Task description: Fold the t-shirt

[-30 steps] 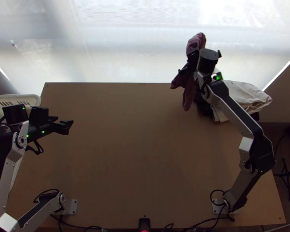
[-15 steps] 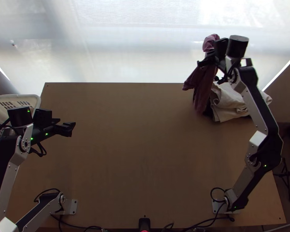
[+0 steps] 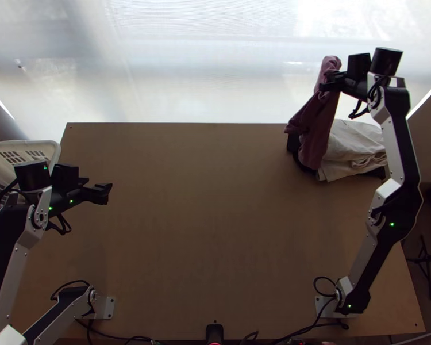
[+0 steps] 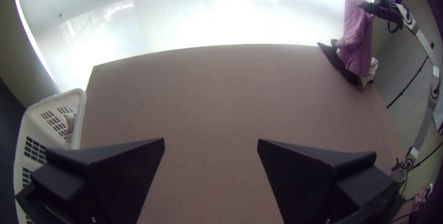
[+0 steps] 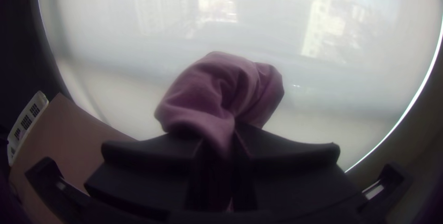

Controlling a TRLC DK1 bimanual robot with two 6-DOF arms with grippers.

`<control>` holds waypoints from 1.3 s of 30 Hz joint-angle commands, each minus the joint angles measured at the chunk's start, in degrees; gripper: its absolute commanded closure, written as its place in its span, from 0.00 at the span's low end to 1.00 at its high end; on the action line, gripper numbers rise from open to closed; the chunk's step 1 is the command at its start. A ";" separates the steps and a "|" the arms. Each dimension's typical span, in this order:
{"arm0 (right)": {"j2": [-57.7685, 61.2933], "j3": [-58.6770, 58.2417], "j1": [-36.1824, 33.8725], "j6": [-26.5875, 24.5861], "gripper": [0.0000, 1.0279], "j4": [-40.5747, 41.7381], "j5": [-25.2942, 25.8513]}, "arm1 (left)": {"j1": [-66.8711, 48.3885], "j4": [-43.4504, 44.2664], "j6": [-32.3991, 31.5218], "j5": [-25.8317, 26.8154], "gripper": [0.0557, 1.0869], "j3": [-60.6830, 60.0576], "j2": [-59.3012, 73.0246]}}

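Observation:
At the far right in the top view, my right gripper (image 3: 330, 82) holds up a mauve t-shirt (image 3: 318, 126), which hangs bunched beside and partly over a pile of cream and dark cloth. In the right wrist view the right gripper (image 5: 226, 145) is shut on the shirt (image 5: 217, 90), with a bunched part bulging beyond the fingertips. My left gripper (image 3: 105, 192) stays over the table's left side. The left wrist view has the left gripper (image 4: 211, 143) open, nothing between its fingers, and the hanging shirt (image 4: 356, 39) far off.
A folded cream cloth (image 3: 353, 146) on dark cloth lies at the table's far right corner. A white basket (image 3: 56, 150) stands at the left edge. Bare wooden table (image 3: 204, 218) stretches between the arms. A bright window covering rises behind the far edge.
My right gripper has moved right with the shirt, and the shirt now hangs nearer the cloth pile. The left gripper has shifted very slightly right.

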 commanded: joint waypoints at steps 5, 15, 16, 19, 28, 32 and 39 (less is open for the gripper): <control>7.02 1.01 -13.01 -0.89 0.97 1.74 -5.48 | -0.83 0.97 -0.21 -1.18 0.05 -2.99 -0.49; 8.78 -8.66 -24.35 -3.09 0.97 3.41 -8.38 | -1.79 1.23 0.05 -1.62 0.05 -4.84 -0.84; 8.86 -10.33 -25.49 -3.09 0.97 4.02 -8.64 | -1.88 1.50 0.14 -1.62 0.05 -4.92 -0.84; 7.90 -16.66 -27.25 -3.26 0.97 6.84 -9.43 | -2.23 1.85 0.14 -1.70 0.05 -5.36 -0.58; 10.97 -23.51 -28.04 -3.09 0.52 11.67 -9.43 | -3.29 2.38 1.02 -3.11 0.05 -5.89 0.30; 11.94 -22.11 -27.52 -2.74 0.08 11.58 -9.26 | -3.64 2.29 1.10 -3.20 0.05 -5.89 0.47; 6.31 -23.16 -31.12 -5.02 0.04 6.40 -7.94 | -3.73 2.29 1.28 -3.46 0.05 -5.36 0.56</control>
